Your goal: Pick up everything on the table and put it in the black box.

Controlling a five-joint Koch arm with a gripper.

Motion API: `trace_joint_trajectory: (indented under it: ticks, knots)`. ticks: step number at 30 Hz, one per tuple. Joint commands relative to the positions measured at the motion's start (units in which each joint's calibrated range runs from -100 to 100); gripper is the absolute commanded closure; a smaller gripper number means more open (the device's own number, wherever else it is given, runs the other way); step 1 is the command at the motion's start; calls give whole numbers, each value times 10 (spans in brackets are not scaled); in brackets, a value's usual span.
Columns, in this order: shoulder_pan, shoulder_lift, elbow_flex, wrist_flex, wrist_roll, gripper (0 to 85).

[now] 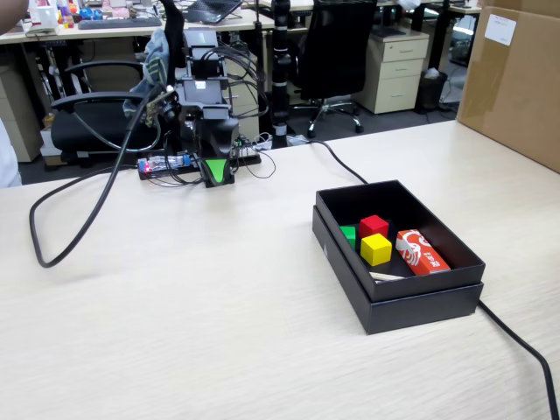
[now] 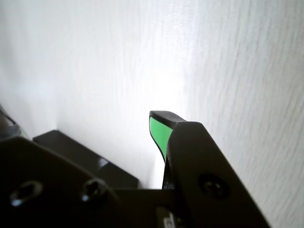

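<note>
Green cube sits inside black box beside red cube and yellow cube. Gripper is folded at arm base, down at the table, empty; can't tell its opening.

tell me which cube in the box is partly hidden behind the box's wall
The green cube. Only part of it shows at the left of the black box, tucked behind the box's left wall, beside the red cube and yellow cube, which both show in full.
</note>
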Motion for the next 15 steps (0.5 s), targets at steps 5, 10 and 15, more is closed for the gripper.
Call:
trace_joint_trajectory:
  ticks: [5,10,15]
  knots:
    - [-6,-16,-124,178,2,333]
    - [0,-16,-210,277,3,334]
    - [13,-16,-263,344,6,334]
